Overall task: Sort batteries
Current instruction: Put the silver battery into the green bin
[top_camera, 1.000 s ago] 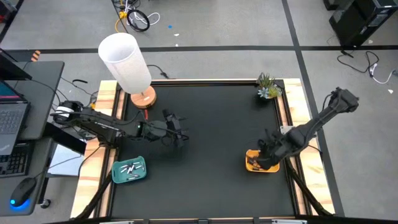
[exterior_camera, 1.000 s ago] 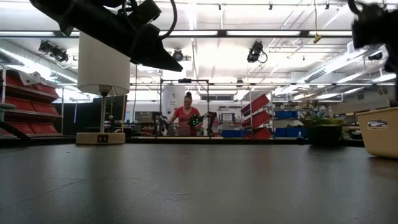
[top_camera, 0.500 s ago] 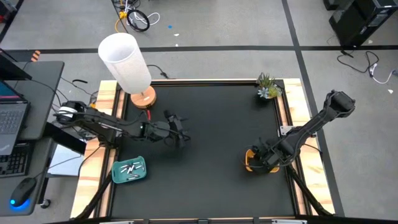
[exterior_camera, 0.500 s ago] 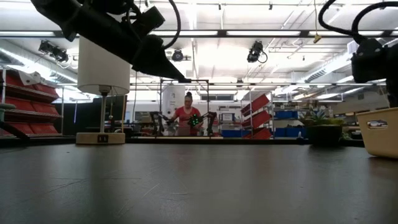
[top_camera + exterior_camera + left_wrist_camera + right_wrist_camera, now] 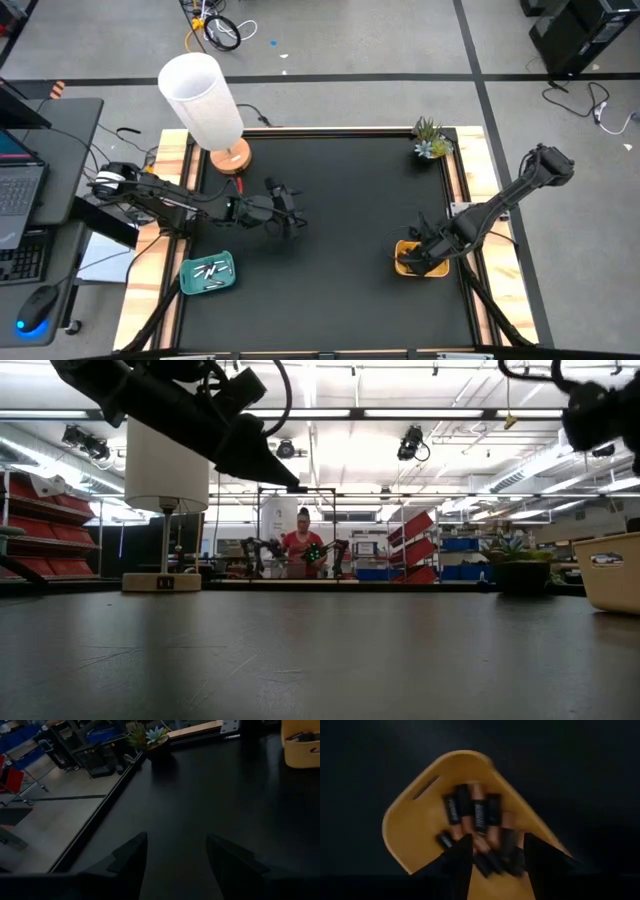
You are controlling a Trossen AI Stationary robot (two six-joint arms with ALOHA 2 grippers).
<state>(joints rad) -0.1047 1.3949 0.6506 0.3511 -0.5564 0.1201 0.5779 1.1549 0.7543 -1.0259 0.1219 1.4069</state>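
Several dark batteries (image 5: pixel 480 812) lie in a yellow tray (image 5: pixel 415 830) at the table's right side (image 5: pixel 402 264). My right gripper (image 5: pixel 492 865) hangs open just above them, pointing down, with nothing between its fingers. Pale batteries (image 5: pixel 210 270) lie in a teal tray (image 5: pixel 187 280) near the front left. My left gripper (image 5: pixel 290 215) hovers open over the bare table left of centre, its fingers (image 5: pixel 130 865) empty and pointing toward the right side.
A white lamp (image 5: pixel 205 105) on a wooden base stands at the far left, a small potted plant (image 5: pixel 430 140) at the far right corner. The middle of the black table (image 5: pixel 350 220) lies between the arms. A person (image 5: pixel 302 548) works in the room behind.
My right gripper dipped down toward the yellow tray and a little toward the table's left, then rose again to about where it was.
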